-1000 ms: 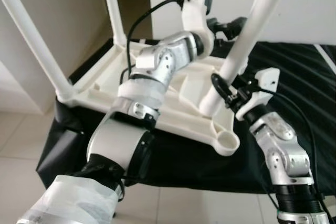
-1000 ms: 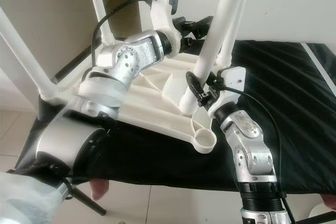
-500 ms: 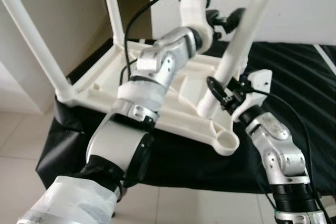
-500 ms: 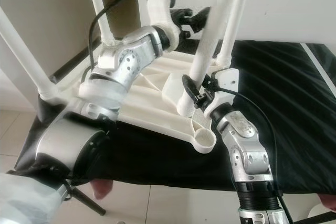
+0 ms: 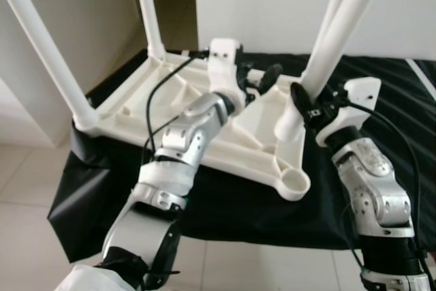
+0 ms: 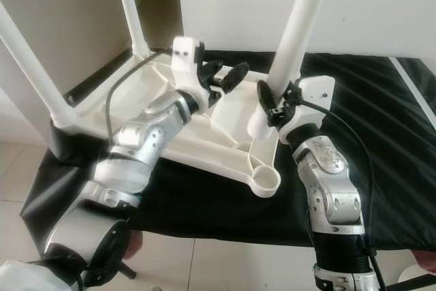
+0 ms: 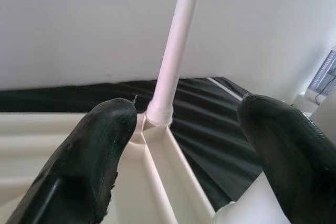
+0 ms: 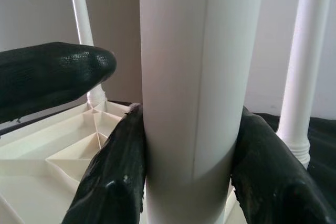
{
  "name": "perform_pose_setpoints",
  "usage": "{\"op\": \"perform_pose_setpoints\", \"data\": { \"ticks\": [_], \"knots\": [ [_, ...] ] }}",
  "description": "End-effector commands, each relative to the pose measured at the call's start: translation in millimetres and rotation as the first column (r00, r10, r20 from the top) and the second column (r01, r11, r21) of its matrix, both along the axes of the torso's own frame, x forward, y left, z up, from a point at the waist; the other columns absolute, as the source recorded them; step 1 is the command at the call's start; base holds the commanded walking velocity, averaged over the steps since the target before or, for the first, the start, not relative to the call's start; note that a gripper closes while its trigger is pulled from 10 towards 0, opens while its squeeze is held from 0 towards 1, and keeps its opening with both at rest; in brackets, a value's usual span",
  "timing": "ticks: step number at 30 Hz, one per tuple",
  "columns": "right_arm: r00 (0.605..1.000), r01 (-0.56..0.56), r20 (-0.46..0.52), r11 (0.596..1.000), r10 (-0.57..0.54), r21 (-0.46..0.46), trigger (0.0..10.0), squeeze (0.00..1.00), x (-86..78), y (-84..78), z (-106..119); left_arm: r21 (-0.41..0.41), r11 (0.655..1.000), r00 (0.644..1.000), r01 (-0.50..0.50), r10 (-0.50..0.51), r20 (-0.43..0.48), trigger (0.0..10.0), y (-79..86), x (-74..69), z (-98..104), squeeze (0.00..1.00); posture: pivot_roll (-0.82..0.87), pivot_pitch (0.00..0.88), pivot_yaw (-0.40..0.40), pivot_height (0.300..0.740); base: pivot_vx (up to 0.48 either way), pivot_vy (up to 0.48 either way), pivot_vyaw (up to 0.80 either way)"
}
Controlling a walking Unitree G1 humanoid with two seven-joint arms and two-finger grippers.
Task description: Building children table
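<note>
One loose table leg (image 6: 289, 39), clamped by the right gripper (image 6: 270, 110) just beside the empty corner socket (image 6: 266, 180) of the upturned tabletop (image 6: 204, 138), needs keeping plumb over it, while the left gripper (image 6: 225, 76) hovers open, empty.

Bright even daylight, soft shadows, sharp head views, close fingers (image 7: 89, 166) slightly blurred

Room and blockers around the upturned table

Right hand (image 6: 271, 108) clamps the leg (image 6: 294, 35) at 2 o'clock. Left hand (image 6: 228, 76) hangs spread over the table underside (image 6: 204, 131), ribs just beneath. Corner socket (image 6: 265, 182) at 5 o'clock is unblocked. Three standing legs (image 5: 46, 49) fence the rim.
</note>
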State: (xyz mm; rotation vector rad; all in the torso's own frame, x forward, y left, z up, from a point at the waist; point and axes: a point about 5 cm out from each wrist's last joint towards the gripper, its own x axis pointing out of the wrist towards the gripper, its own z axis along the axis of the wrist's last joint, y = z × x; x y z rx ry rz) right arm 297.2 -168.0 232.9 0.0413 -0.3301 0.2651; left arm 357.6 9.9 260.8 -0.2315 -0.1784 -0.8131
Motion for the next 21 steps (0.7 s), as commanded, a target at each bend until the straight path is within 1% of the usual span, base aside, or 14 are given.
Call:
{"op": "perform_pose_setpoints", "data": {
  "ticks": [1,2,3,5,6,8,9,11,13,14,16,19,20,21],
  "knots": [
    [1.0,0.029,-0.005,1.0,-0.029,0.011,10.0,0.0,-2.5,-1.6,1.0,0.065,0.98,0.98,0.186,-0.19,0.064,10.0,-4.9,-11.6,-9.4,0.0,0.03,0.0,-0.02,0.74,0.0,0.0,0.0],
    [0.998,0.061,-0.023,0.998,-0.06,0.024,10.0,0.0,-3.2,-2.2,-0.7,0.089,0.977,0.978,0.193,-0.198,0.058,10.0,-2.8,-15.3,-19.3,0.0,0.03,0.0,-0.023,0.74,0.0,0.0,0.0],
    [0.998,0.061,-0.023,0.998,-0.06,0.024,10.0,0.0,-3.2,-2.2,-0.7,0.089,0.977,0.978,0.193,-0.198,0.058,10.0,-2.8,-15.3,-19.3,0.0,0.03,0.0,-0.023,0.74,0.0,0.0,0.0],
    [0.987,0.15,-0.071,0.988,-0.147,0.04,10.0,0.0,-4.1,-1.3,-9.1,0.14,0.964,0.968,0.228,-0.24,0.073,10.0,5.2,-29.7,-39.7,0.0,0.03,0.0,-0.023,0.74,0.0,0.0,0.0],
    [0.987,0.15,-0.071,0.988,-0.147,0.04,10.0,0.0,-4.1,-1.3,-9.1,0.14,0.964,0.968,0.228,-0.24,0.073,10.0,5.2,-29.7,-39.7,0.0,0.03,0.0,-0.023,0.74,0.0,0.0,0.0],
    [0.978,0.193,-0.093,0.98,-0.188,0.046,10.0,0.0,-4.5,0.5,-13.4,0.17,0.942,0.952,0.29,-0.302,0.051,10.0,8.6,-41.4,-51.7,0.0,0.03,0.0,-0.02,0.74,0.0,0.0,0.0],
    [0.978,0.193,-0.093,0.98,-0.188,0.046,10.0,0.0,-4.5,0.5,-13.4,0.17,0.942,0.952,0.29,-0.302,0.051,10.0,8.6,-41.4,-51.7,0.0,0.03,0.0,-0.02,0.74,0.0,0.0,0.0],
    [0.971,0.217,-0.11,0.975,-0.211,0.045,10.0,0.0,-4.7,1.5,-16.0,0.23,0.915,0.939,0.332,-0.344,0.014,10.0,9.3,-50.9,-67.7,0.0,0.03,0.0,-0.017,0.74,0.0,0.0,0.0],
    [0.968,0.226,-0.118,0.973,-0.22,0.039,10.0,0.0,-4.8,1.9,-17.3,0.276,0.889,0.925,0.365,-0.379,-0.001,10.0,9.4,-58.0,-78.0,0.0,0.03,0.0,-0.015,0.74,0.0,0.0,0.0],
    [0.968,0.228,-0.118,0.973,-0.223,0.033,10.0,0.0,-5.0,2.0,-17.4,0.289,0.88,0.92,0.376,-0.392,-0.003,10.0,9.4,-60.4,-80.5,0.0,0.03,0.0,-0.015,0.74,0.0,0.0,0.0],
    [0.968,0.228,-0.118,0.973,-0.223,0.033,10.0,0.0,-5.0,2.0,-17.4,0.289,0.88,0.92,0.376,-0.392,-0.003,10.0,9.4,-60.4,-80.5,0.0,0.03,0.0,-0.015,0.74,0.0,0.0,0.0],
    [0.964,0.244,-0.12,0.969,-0.239,0.029,10.0,0.0,-4.5,-0.1,-15.7,0.37,0.823,0.89,0.431,-0.456,-0.022,10.0,10.0,-73.9,-94.8,0.0,0.03,0.0,-0.014,0.74,0.0,0.0,0.0],
    [0.964,0.244,-0.12,0.969,-0.239,0.029,10.0,0.0,-4.5,-0.1,-15.7,0.37,0.823,0.89,0.431,-0.456,-0.022,10.0,10.0,-73.9,-94.8,0.0,0.03,0.0,-0.014,0.74,0.0,0.0,0.0],
    [0.962,0.25,-0.119,0.968,-0.245,0.034,10.0,0.0,-4.0,-1.2,-14.5,0.396,0.809,0.888,0.433,-0.458,-0.035,10.0,10.1,-75.4,-99.3,0.0,0.03,0.0,-0.014,0.74,0.0,0.0,0.0]
  ]
}}
